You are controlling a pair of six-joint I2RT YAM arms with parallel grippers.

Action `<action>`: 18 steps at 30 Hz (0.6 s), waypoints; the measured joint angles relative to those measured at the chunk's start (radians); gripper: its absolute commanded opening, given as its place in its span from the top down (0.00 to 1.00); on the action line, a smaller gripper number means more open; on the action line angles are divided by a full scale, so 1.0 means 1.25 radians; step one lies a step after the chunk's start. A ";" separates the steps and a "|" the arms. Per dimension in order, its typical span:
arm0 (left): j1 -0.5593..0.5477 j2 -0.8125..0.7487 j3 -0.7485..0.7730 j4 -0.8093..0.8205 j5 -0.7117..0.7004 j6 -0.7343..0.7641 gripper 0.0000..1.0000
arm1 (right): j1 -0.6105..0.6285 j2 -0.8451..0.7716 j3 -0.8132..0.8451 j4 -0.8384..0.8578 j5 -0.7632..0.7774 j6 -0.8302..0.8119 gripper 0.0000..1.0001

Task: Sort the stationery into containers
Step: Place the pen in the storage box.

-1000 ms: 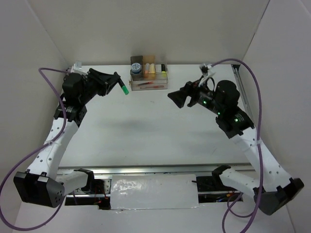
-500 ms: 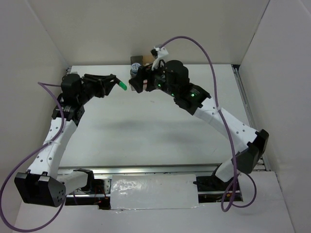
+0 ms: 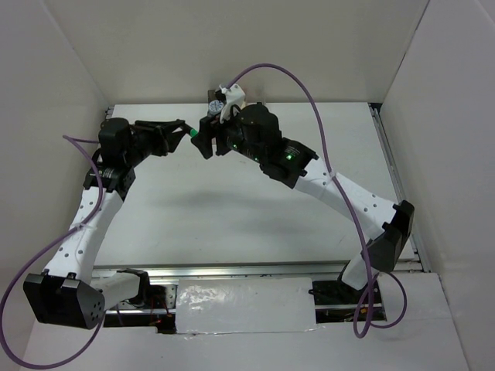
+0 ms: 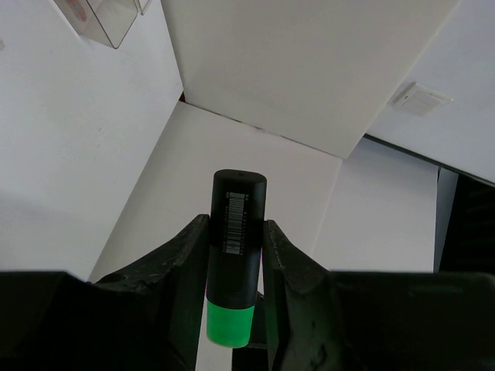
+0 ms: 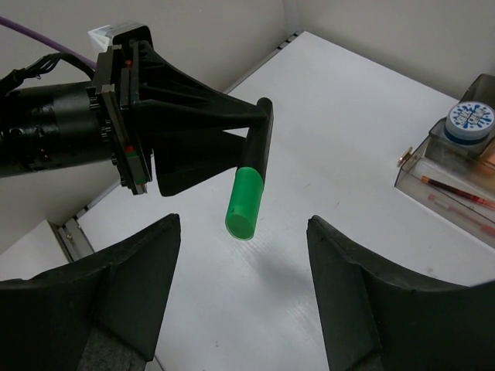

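My left gripper [image 4: 234, 229] is shut on a black highlighter [image 4: 237, 232] with a green end, held in the air at the table's far left. In the top view the left gripper [image 3: 178, 130] points right, and the green end [image 3: 191, 135] sticks out toward my right gripper [image 3: 204, 144]. The right gripper [image 5: 244, 232] is open, its wide-apart fingers on either side of the green end [image 5: 247, 193] without touching it. The clear organiser [image 5: 430, 164] holds thin red pens [image 5: 456, 190] in its front tray and a round blue-grey tin [image 5: 472, 119] behind. From above, the right arm hides most of it.
White walls close in the table at the back and both sides. A purple cable [image 3: 305, 85] arcs over the right arm. A clear corner of the organiser [image 4: 116, 19] shows in the left wrist view.
The right arm has swung from the right side across to the far left, bringing its open jaws up to the highlighter's green end. The left gripper has kept its hold and barely shifted.
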 measured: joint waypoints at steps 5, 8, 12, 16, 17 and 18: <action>-0.007 0.000 -0.001 0.000 0.000 -0.013 1.00 | 0.001 0.015 0.000 0.000 -0.001 -0.008 0.35; -0.013 0.000 -0.001 0.001 0.000 -0.015 1.00 | 0.001 0.028 0.000 0.000 -0.004 -0.013 0.40; -0.017 0.002 -0.001 0.001 0.001 -0.015 1.00 | 0.002 0.034 0.000 -0.001 -0.004 -0.018 0.47; -0.023 0.003 -0.001 0.001 0.001 -0.015 1.00 | 0.001 0.034 0.000 0.000 -0.005 -0.019 0.48; -0.024 0.003 -0.001 0.001 0.001 -0.015 1.00 | 0.001 0.034 0.000 0.000 -0.005 -0.019 0.49; -0.026 0.003 -0.002 0.002 0.001 -0.015 1.00 | 0.002 0.034 0.000 -0.001 -0.005 -0.020 0.51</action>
